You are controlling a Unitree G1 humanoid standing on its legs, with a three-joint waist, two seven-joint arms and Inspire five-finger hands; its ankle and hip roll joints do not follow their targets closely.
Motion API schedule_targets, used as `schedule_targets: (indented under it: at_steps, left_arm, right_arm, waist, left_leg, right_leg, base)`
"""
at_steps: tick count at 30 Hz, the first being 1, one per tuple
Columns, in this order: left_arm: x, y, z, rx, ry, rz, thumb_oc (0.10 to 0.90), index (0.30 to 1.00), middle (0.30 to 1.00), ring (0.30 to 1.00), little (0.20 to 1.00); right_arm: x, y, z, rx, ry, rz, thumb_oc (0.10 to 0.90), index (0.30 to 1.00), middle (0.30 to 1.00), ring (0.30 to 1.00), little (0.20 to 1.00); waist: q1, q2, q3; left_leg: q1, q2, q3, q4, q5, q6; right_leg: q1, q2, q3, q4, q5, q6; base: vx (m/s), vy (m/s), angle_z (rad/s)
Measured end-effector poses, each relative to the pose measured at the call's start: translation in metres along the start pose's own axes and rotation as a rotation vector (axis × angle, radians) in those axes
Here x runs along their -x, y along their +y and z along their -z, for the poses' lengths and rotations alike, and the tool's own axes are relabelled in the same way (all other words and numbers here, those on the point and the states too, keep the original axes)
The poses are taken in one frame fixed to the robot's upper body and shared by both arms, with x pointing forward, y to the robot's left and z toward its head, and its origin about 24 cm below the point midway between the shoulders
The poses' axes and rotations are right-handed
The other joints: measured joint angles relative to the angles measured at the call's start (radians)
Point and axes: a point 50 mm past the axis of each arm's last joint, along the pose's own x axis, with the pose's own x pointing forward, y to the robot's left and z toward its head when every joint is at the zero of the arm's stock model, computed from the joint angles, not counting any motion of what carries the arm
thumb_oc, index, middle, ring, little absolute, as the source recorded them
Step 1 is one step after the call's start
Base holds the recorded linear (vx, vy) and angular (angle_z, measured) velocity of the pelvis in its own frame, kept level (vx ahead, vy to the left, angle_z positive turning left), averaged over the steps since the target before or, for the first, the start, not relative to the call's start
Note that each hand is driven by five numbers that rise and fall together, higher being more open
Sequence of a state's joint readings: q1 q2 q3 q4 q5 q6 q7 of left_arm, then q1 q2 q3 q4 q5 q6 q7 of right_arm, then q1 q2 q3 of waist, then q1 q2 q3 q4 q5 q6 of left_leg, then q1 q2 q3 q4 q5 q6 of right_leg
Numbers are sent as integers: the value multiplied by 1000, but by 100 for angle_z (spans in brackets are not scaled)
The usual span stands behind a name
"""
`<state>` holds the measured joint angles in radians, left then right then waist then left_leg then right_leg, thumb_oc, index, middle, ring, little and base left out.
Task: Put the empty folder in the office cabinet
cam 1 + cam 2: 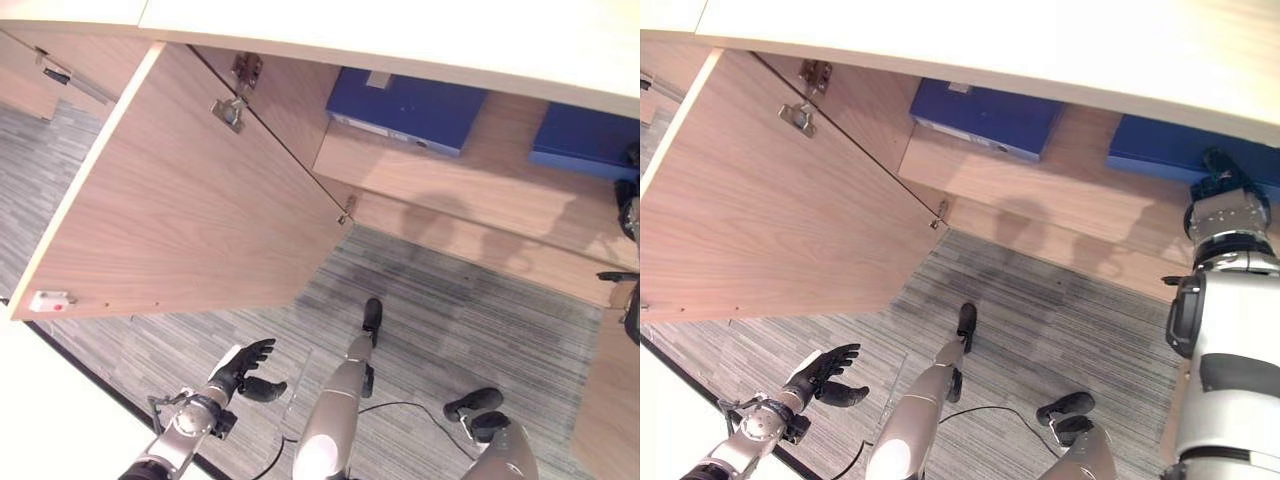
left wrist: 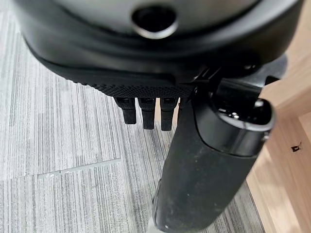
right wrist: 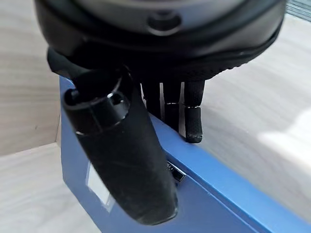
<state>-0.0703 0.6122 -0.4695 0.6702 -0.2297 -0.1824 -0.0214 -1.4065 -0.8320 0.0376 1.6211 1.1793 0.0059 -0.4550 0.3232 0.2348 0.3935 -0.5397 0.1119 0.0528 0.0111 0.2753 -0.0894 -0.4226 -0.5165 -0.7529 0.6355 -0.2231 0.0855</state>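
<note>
A blue folder (image 1: 1160,145) lies on the shelf (image 1: 1040,190) of the open office cabinet, at the shelf's right end. My right hand (image 1: 1223,172) reaches in over it. In the right wrist view its fingertips (image 3: 193,131) rest on the upper edge of the folder (image 3: 218,194). The fingers are nearly straight, and the thumb (image 3: 121,160) hangs in front of the folder's face. My left hand (image 1: 245,368) hangs low over the floor at the lower left, relaxed and open, holding nothing; its fingers (image 2: 146,114) and thumb (image 2: 204,165) show over carpet.
A second blue folder (image 1: 405,108) lies further left on the same shelf. The cabinet door (image 1: 180,200) stands swung wide open to the left. The cabinet's pale top (image 1: 400,30) overhangs the shelf. Grey striped carpet (image 1: 450,320) lies below.
</note>
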Motion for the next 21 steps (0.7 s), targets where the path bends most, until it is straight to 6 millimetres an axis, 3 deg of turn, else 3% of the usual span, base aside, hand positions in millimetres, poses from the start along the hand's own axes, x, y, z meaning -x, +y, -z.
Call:
schedule_targets:
  at_steps: [10,21]
  left_arm:
    - [0,-1,0,2,1,33,800,900,900,900,900]
    - [0,1,5,2,27,26,800,900,900,900,900]
  right_arm:
    - [-1,-3,-7,89,-33,-9,800,900,900,900,900]
    - [-7,-12,5,-1,26,-49,800,900,900,900,900]
  waist:
    - [2,6,-2]
    - [9,9,-5]
  left_leg:
    - [-3,-13,2,-3,1,12]
    - [41,3,1,1,12,14]
  right_leg:
    - [-10,-19,5,10,-2,0]
    - [44,16,3,-20,18,3]
  base:
    - [34,12,1]
    - [8,-7,-2]
